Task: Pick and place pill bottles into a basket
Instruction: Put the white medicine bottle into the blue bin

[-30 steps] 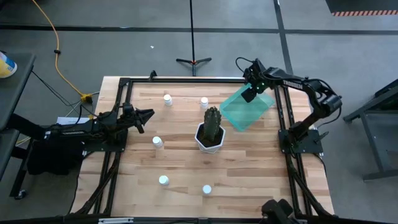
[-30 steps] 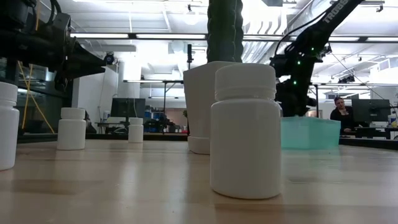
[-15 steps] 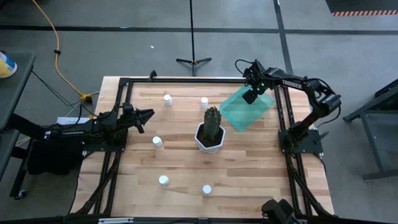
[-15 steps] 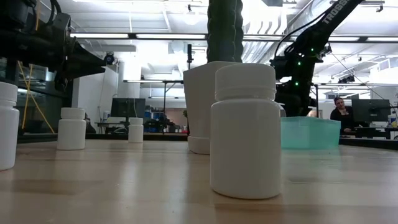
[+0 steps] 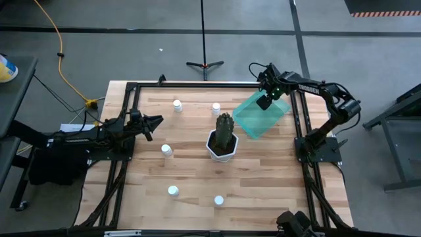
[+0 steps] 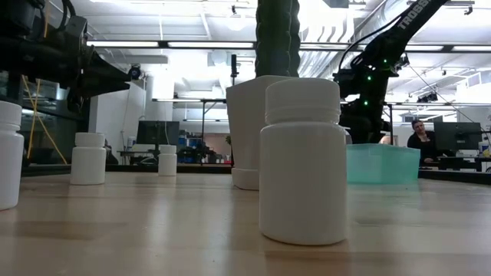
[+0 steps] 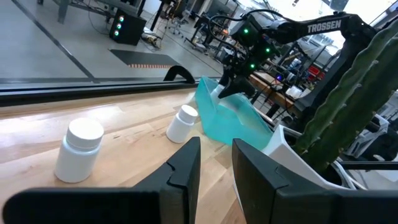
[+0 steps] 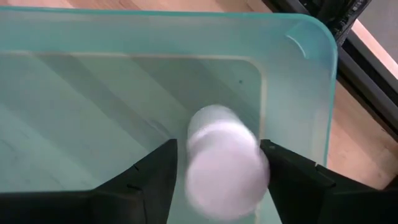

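Now your right tool (image 8: 214, 168), fingers parted, is letting a pill bottle (image 8: 225, 163) go over the basket (image 8: 93, 87); next, fetch another from the worktop (image 5: 250, 178).

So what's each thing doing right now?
Left gripper: open, empty, by the table's left edge.
Right gripper: over the basket.
Bottle at right gripper: above the basket floor; held or dropping, can't tell.
Five table bottles: upright, capped.
Basket: flat on the table.
Cactus: upright in its pot.
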`<state>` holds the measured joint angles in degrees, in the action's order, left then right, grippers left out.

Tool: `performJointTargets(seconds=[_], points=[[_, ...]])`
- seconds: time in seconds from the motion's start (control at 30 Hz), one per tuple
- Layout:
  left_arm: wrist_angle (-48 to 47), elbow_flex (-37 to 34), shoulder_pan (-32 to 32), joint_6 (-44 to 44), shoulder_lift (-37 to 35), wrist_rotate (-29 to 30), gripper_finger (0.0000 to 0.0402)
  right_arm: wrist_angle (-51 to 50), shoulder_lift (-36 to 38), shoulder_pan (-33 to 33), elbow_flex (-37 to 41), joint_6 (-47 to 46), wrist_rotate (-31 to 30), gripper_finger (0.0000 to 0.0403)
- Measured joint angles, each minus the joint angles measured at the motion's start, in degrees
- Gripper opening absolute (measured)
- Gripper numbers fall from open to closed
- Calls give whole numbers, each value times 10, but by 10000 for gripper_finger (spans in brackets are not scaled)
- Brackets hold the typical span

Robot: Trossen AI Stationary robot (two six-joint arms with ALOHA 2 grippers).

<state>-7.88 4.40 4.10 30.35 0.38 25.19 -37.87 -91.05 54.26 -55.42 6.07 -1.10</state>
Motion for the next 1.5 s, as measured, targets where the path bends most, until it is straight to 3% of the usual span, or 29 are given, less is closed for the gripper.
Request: performJointTargets(seconds=[0.33,0.67,1.23,1.5], points=[[0,0,0,0,0,0,127,2,0,0,-4,0,0,224],[0,0,0,0,0,0,127,-22,0,0,-79,22,3,223],[0,0,0,0,0,0,127,-65,1,0,-189,138,242,220],[-12,0,0,0,0,12,126,-137,33,-1,-242,147,261,213]])
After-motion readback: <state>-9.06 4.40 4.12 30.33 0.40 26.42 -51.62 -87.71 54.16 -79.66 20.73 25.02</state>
